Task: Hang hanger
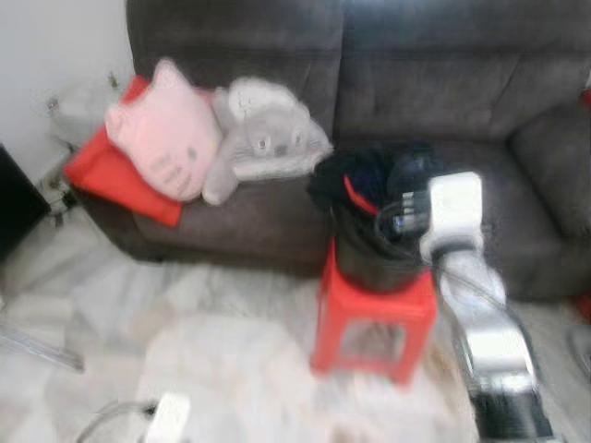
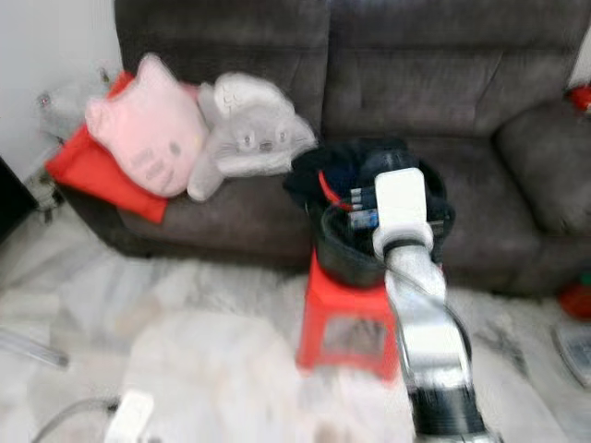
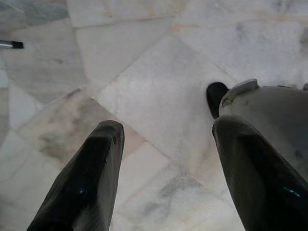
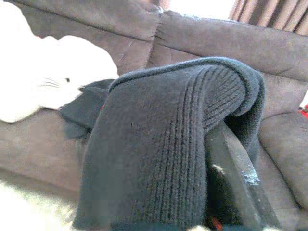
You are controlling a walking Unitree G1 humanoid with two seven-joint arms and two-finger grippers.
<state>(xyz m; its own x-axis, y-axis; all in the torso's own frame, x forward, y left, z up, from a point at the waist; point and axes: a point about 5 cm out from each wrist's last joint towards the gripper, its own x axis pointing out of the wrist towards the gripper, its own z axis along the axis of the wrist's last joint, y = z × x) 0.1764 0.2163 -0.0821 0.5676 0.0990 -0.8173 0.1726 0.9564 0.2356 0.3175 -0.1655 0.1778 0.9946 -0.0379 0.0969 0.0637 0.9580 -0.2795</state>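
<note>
Before me: a dark grey sofa spans the back, with a red cushion, a pink cat pillow and a grey cat pillow at its left end.
Stool: a red plastic stool stands on the pale marble floor, just in front of the sofa.
Basket: a black basket sits on the stool, heaped with dark clothes; something red shows among them — possibly the hanger, I cannot tell.
Right gripper: my right arm reaches over the basket, fingers closed on a dark knitted garment draped across them.
Left gripper: hangs idle over the floor, fingers spread wide, holding nothing.
Key relation: the basket lies straight ahead under my right gripper — the right arm is far nearer; the hanger's long axis is hidden.
</note>
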